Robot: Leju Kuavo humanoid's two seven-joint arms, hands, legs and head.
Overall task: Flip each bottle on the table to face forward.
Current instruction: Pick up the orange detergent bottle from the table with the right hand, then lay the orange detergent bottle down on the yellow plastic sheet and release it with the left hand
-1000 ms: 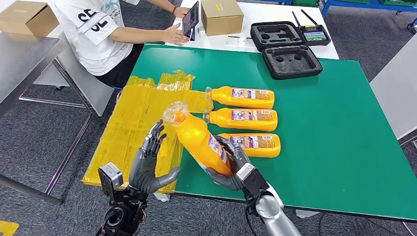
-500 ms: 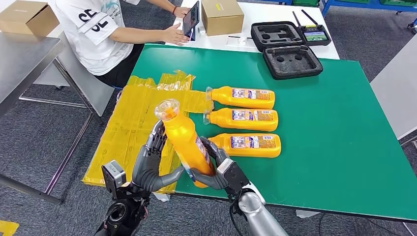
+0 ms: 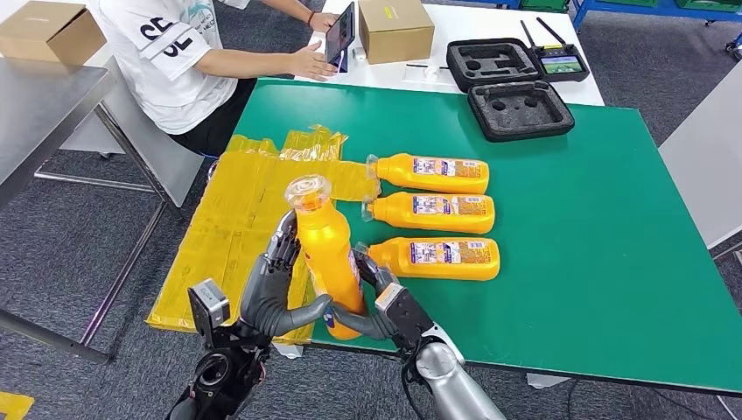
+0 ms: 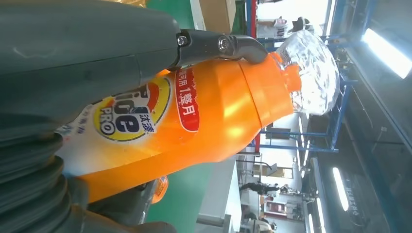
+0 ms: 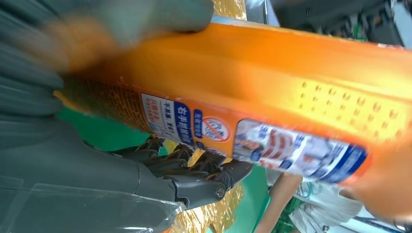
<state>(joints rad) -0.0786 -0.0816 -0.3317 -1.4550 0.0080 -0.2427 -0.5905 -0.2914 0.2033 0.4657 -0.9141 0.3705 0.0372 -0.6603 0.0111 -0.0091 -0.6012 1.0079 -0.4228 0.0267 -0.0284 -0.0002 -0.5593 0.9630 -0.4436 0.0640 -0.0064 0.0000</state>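
Both hands met on one orange bottle [image 3: 328, 254] above the near edge of the green bench [image 3: 595, 245]. The bottle stood nearly upright, tilted slightly, its clear-wrapped cap [image 3: 308, 190] uppermost. The right hand [image 3: 381, 302] gripped the lower body from the right side, fingers wrapped round it; the left hand [image 3: 276, 284] pressed against the opposite side, fingers [image 3: 284, 241] reaching up along the bottle and thumb [image 3: 311, 311] curled under toward the base.

From the left wrist, the bottle [image 4: 194, 116] showed a round logo label (partly hidden by the grey hand cover), with a dark fingertip [image 4: 248, 48] laid on the shoulder just below the neck. From the right wrist, the bottle [image 5: 272, 102] showed a blue and white printed label; that frame was blurred near the hand, and the right hand's own dark fingers [image 5: 194, 167] lay beyond the bottle.

Three more orange bottles lay on their sides in a column on the bench, caps pointing left, printed labels up: far bottle [image 3: 429, 173], middle bottle [image 3: 430, 212], near bottle [image 3: 437, 257]. The near one lay just beside the held bottle.

Yellow plastic bags [image 3: 236, 227] covered the bench's left edge. At the far end sat an open black foam case [image 3: 512, 87]. A person in a white shirt [image 3: 175, 61] sat at the far left corner, holding a tablet [image 3: 339, 37], beside a cardboard box [image 3: 394, 29].
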